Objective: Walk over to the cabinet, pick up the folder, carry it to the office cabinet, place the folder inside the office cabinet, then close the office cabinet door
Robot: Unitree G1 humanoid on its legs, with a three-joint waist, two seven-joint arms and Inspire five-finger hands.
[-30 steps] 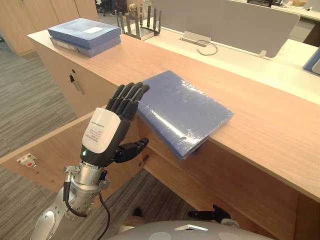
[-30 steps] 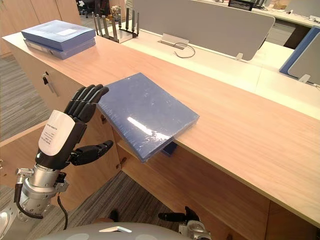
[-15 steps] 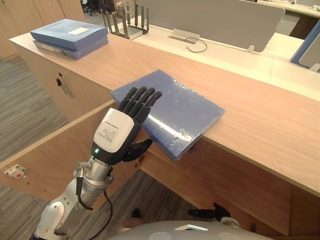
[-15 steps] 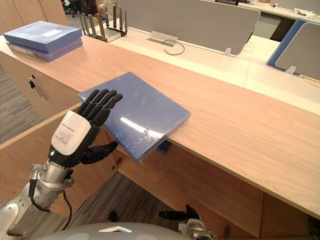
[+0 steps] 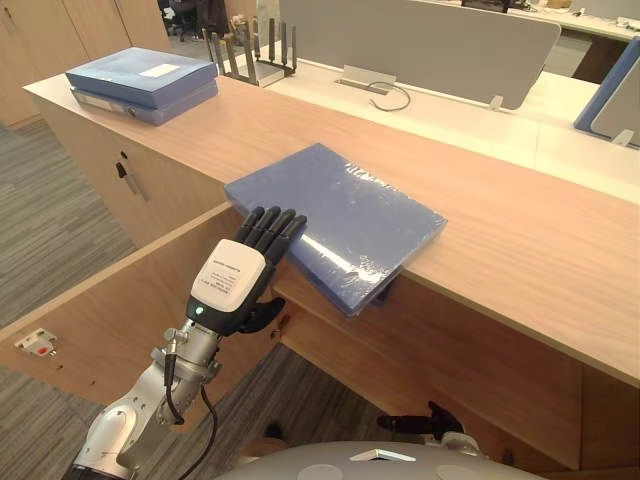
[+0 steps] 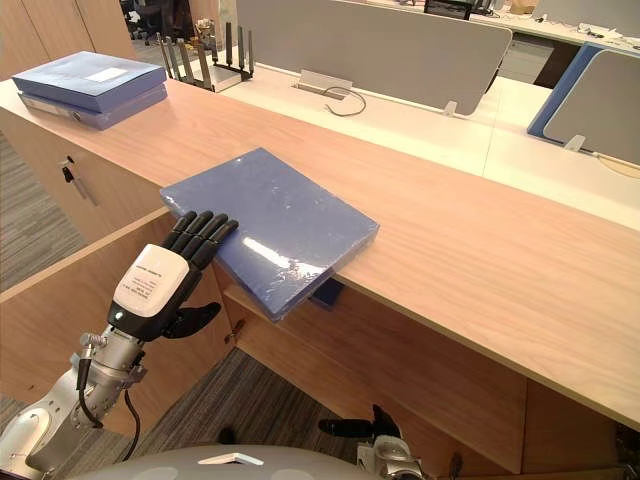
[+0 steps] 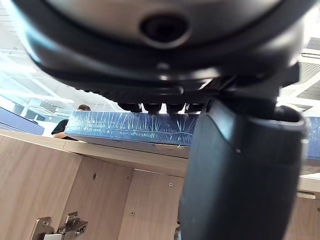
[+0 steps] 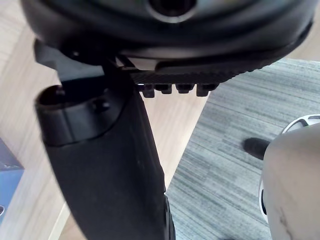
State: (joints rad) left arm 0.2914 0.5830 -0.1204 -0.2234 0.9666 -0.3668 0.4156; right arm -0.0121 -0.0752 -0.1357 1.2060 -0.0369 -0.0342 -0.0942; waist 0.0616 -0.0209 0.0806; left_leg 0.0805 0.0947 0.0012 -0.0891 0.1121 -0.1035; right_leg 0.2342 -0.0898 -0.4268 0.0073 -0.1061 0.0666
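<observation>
Our left hand point(image 5: 235, 285) has come down beside the blue wrapped folder point(image 5: 340, 215). Its straight fingers now sit at the near edge, grasping nothing. The folder lies on the cabinet top point(image 5: 500, 230), one corner overhanging, so we judge pickup barely begun. Our right hand point(image 8: 110, 175) hangs relaxed.

Two stacked blue box files point(image 5: 143, 78) are seen well left of a long grey partition screen point(image 5: 420, 45), with a black metal file rack point(image 5: 258, 52) by its left end and a silver plate point(image 5: 362, 78) just before it.
</observation>
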